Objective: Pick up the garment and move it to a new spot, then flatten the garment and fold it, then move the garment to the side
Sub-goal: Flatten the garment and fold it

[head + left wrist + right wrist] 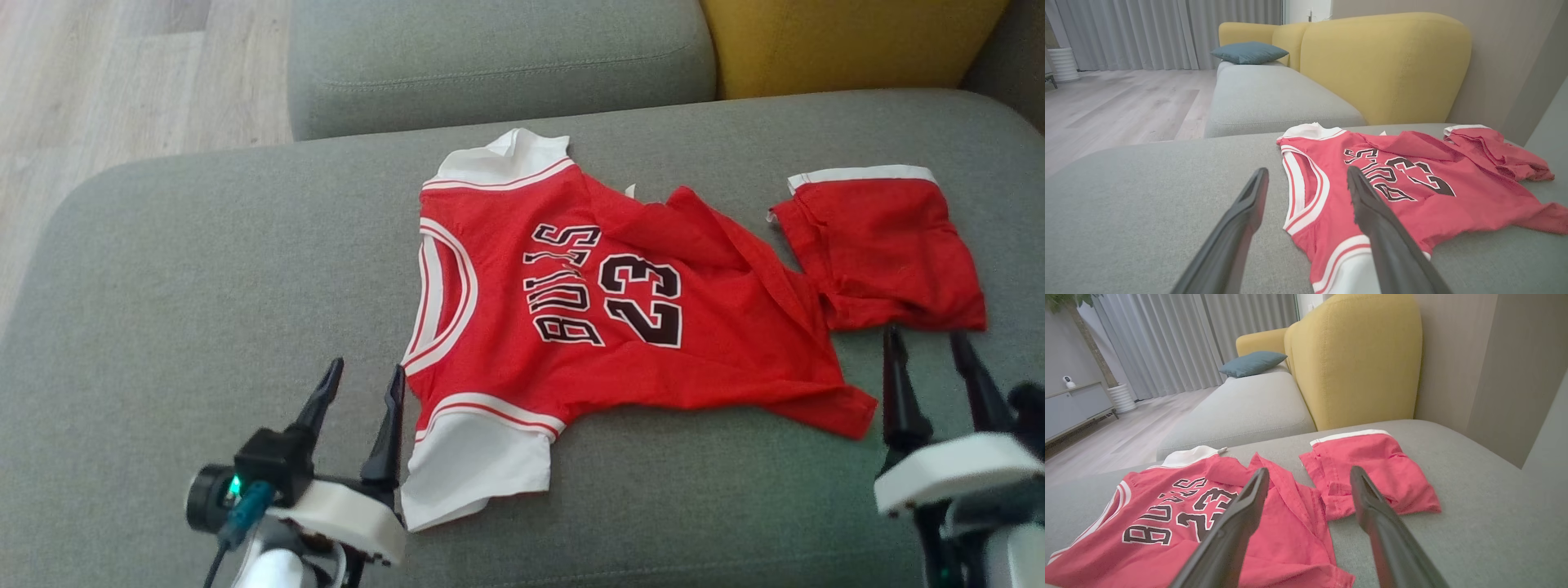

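Observation:
The garment (620,310) is a red jersey with white trim and black "BULLS 23" lettering, lying spread and partly rumpled on the grey sofa seat (204,269); a separate pair of red shorts lies at its right end. It also lies ahead of the fingers in the left wrist view (1412,192) and the right wrist view (1274,514). My left gripper (365,380) stands open just left of the jersey's near white sleeve, holding nothing. My right gripper (927,343) stands open just below the red shorts, with nothing between its fingers.
A second grey seat cushion (498,57) lies behind, with a yellow backrest (849,41) at the far right. A blue pillow (1249,52) rests further along the sofa. Wooden floor (122,90) lies to the left past the seat's edge.

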### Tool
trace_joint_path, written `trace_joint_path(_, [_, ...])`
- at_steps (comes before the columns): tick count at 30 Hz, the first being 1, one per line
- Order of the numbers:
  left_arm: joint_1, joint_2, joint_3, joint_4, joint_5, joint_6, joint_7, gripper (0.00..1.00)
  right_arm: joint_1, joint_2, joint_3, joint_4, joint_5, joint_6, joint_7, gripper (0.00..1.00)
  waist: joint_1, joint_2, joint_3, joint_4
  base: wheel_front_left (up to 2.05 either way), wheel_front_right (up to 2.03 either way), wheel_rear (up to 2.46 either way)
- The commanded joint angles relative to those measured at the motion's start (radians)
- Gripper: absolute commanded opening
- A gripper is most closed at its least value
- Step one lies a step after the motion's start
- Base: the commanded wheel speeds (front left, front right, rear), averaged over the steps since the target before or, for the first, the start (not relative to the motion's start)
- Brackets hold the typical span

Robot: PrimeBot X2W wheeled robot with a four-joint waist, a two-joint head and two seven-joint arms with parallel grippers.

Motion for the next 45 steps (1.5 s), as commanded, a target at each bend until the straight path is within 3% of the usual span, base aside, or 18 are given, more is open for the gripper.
trace_joint_path(1, [-0.014,-0.001,0.021,-0.015,-0.003,-0.009,-0.006,1.0,-0.006,-0.001,0.025,-0.026,-0.009,-0.001,-0.026,1.0,0.0,-0.0001,0.002,0.003,0.0,0.0,0.0])
trace_joint_path(10, [-0.027,0.001,-0.06,0.205,-0.003,-0.06,0.031,1.0,-0.018,0.014,0.043,0.022,0.0,-0.001,-0.083,1.0,0.0,-0.0001,0.007,0.004,0.0,0.0,0.0])
trace_joint_path(20, [-0.061,0.001,-0.069,0.343,-0.021,-0.036,0.11,1.0,-0.022,0.014,0.042,0.05,0.009,-0.001,-0.096,1.0,0.0,-0.0001,0.005,-0.005,0.0,0.0,0.0])
trace_joint_path(30, [-0.101,0.0,-0.114,0.419,-0.066,-0.053,0.153,1.0,-0.035,0.014,0.037,0.04,-0.006,-0.001,-0.084,1.0,0.0,-0.0001,0.019,-0.03,0.0,0.0,0.0])
trace_joint_path(31, [-0.105,0.0,-0.122,0.425,-0.07,-0.058,0.158,0.43,-0.035,0.014,0.033,0.04,-0.007,-0.001,-0.083,1.0,0.0,-0.0001,0.021,-0.032,0.0,0.0,0.0])
trace_joint_path(32, [-0.108,0.0,-0.127,0.427,-0.074,-0.061,0.159,0.0,-0.036,0.014,0.027,0.041,-0.008,-0.001,-0.082,1.0,0.0,-0.0001,0.022,-0.034,0.0,0.0,0.0])
trace_joint_path(40, [-0.138,0.0,-0.104,0.39,-0.098,-0.03,0.054,0.0,-0.038,0.014,-0.011,0.083,-0.001,-0.001,-0.064,1.0,0.0,-0.0001,0.027,-0.027,0.0,0.0,0.0])
trace_joint_path(45, [-0.147,0.002,-0.047,0.324,-0.113,0.015,0.003,0.0,-0.039,0.014,-0.012,0.136,0.027,-0.001,-0.048,1.0,0.0,-0.0001,0.024,-0.015,0.0,0.0,0.0])
